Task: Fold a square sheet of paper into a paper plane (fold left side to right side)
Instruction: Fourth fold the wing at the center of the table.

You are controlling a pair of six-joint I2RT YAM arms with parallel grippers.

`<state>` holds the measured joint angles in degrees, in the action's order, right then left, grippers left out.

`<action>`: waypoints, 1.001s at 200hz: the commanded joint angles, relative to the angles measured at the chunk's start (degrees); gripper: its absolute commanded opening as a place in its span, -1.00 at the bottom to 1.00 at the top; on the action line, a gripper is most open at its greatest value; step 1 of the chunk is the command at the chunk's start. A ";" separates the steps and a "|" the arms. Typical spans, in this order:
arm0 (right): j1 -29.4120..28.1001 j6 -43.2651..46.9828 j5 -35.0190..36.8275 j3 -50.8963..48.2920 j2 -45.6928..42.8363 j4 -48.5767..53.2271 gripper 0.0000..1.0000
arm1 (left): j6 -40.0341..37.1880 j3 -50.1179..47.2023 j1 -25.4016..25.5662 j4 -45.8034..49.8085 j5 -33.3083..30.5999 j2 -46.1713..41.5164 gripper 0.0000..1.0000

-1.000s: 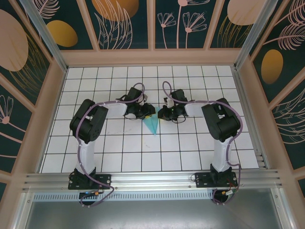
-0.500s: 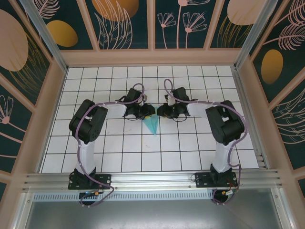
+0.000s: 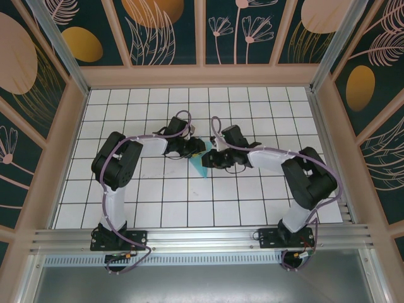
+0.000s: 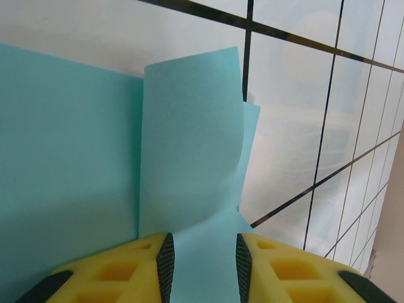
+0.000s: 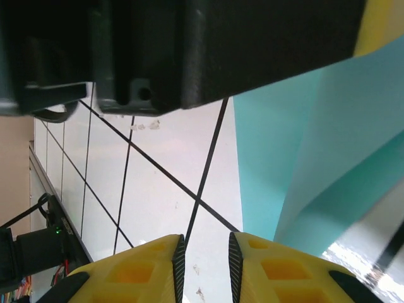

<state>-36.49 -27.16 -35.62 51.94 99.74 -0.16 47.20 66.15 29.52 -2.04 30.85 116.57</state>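
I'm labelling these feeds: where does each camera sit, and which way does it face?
Top: above and behind the left arm and right arm, facing down on the table; both show whole.
Left wrist: on that arm, facing past the left pincer onto the paper.
Right wrist: likewise, past the right pincer onto table tiles.
Shared: all see the paper.

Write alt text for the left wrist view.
A folded sheet of thin turquoise-blue paper lies on a white table with black grid lines, one flap curling upward at its middle. Two yellow fingers at the bottom edge stand slightly apart, with paper showing between them.
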 commanded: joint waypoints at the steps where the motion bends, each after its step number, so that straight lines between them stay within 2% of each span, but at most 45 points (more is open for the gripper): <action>1: -0.24 0.04 -0.60 2.71 2.09 -1.18 -0.44 | -1.38 -2.69 0.01 4.72 -5.49 3.70 -0.30; 200: -1.04 4.23 3.46 2.34 6.77 5.95 -0.45 | -1.85 -1.90 0.01 5.43 -6.15 4.89 -0.30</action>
<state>-36.64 -24.67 -33.08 53.65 105.06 1.85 47.18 66.17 29.54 -1.98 30.79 116.57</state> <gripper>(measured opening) 0.278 0.350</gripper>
